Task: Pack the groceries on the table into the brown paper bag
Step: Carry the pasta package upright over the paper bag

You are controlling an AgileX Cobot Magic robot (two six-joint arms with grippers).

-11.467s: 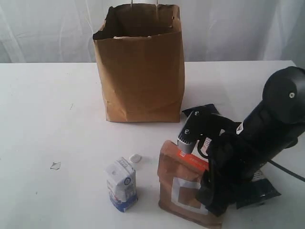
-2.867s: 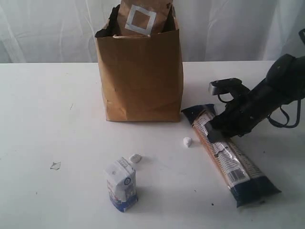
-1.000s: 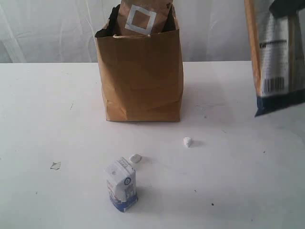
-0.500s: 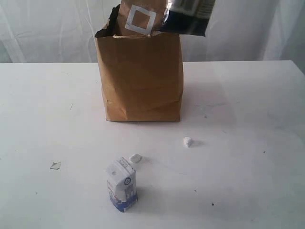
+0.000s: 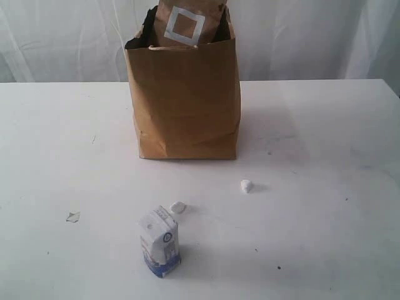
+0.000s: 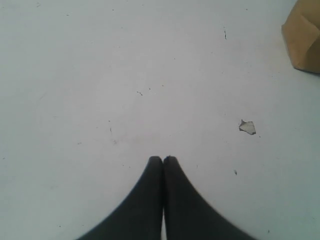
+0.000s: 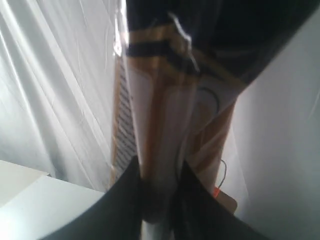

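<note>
Brown paper bag is seen standing upright toward the back of the white surface, its mouth open. A brown pouch with a white square on its face is lodged in the bag, and its upper part sticks out above the rim. A small white-blue carton is set upright near the front edge, well apart from the bag. Two small white bits are scattered between carton and bag, one of them just beside the carton. A small pale scrap is found off to the left.

The left claw is held over a bare stretch of the surface with its jaws pressed fully together and nothing between them; a corner of the brown paper bag and the scrap are caught in its wrist view.

The right claw is clamped on a long dark packet, which is gripped between the two fingers and seen against a white curtain. Where the packet hangs relative to the bag cannot be told.
</note>
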